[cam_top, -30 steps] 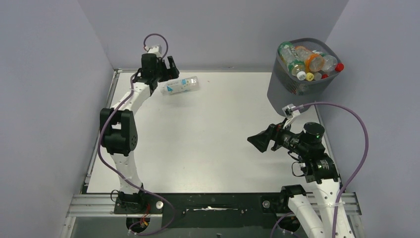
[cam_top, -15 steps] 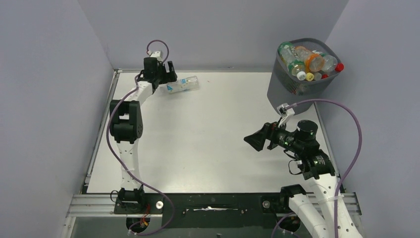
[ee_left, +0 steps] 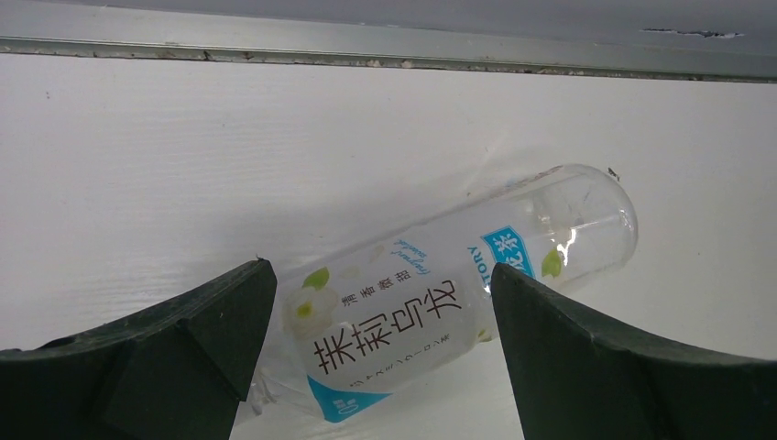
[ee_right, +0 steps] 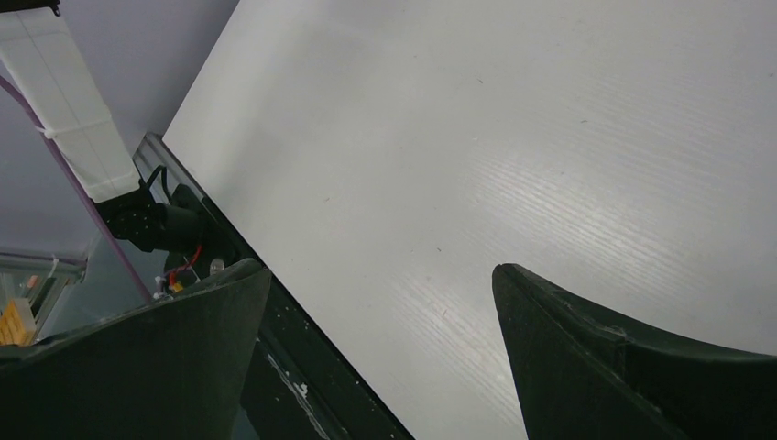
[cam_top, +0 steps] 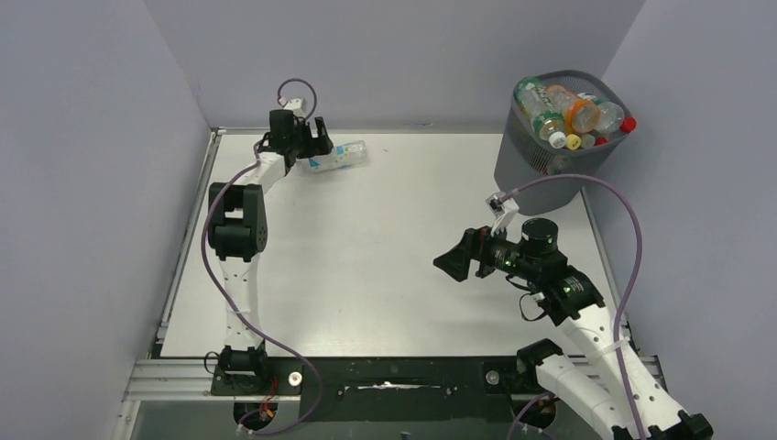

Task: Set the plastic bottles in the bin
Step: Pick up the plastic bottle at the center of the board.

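One clear plastic bottle point(cam_top: 341, 157) with a white and blue label lies on its side at the table's far left, near the back edge. My left gripper point(cam_top: 310, 149) is open and low over it. In the left wrist view the bottle point(ee_left: 431, 293) lies slanted between the two dark fingers point(ee_left: 183, 348), which both overlap it. The grey mesh bin point(cam_top: 531, 170) stands at the far right with several bottles point(cam_top: 563, 110) heaped in it. My right gripper point(cam_top: 451, 266) is open over the table's right middle; in its own view the right gripper point(ee_right: 380, 270) holds nothing.
A metal rail point(ee_left: 366, 60) runs along the table's back edge just behind the bottle. Grey walls close in the left, back and right sides. The black base rail point(cam_top: 394, 376) crosses the near edge.
My left gripper has reached further back and come down above the lying bottle, jaws still wide. My right arm has swung left and nearer, away from the bin.
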`<state>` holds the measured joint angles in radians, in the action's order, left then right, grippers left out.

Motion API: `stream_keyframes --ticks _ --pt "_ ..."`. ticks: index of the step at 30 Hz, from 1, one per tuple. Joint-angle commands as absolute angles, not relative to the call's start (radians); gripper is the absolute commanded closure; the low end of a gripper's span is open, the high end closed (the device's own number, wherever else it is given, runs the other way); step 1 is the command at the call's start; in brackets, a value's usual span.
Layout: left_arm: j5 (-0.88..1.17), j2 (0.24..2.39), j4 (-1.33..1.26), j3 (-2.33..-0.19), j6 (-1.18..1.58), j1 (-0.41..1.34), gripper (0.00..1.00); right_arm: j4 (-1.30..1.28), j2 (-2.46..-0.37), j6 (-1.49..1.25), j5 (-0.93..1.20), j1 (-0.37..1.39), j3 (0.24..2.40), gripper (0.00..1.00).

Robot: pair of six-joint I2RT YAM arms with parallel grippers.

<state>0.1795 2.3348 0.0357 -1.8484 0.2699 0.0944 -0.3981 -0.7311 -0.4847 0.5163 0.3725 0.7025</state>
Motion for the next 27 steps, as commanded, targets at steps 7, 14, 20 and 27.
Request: stream_keyframes --ticks 7,14,20,27 --pt "0.238 2.315 -0.067 -1.82 0.287 0.123 0.11 -0.298 -0.76 -0.526 0.344 0.548 0.694 0.02" --pt "0.233 2.24 -0.102 -1.704 0.308 0.161 0.11 -0.285 -0.761 -0.527 0.319 0.581 0.686 0.02" --pt "0.211 2.193 -0.094 -1.64 0.286 0.202 0.11 -0.285 -0.754 -0.523 0.314 0.591 0.683 0.02" --pt "0.182 2.131 -0.088 -1.581 0.268 0.237 0.11 -0.28 -0.752 -0.525 0.307 0.6 0.683 0.02"
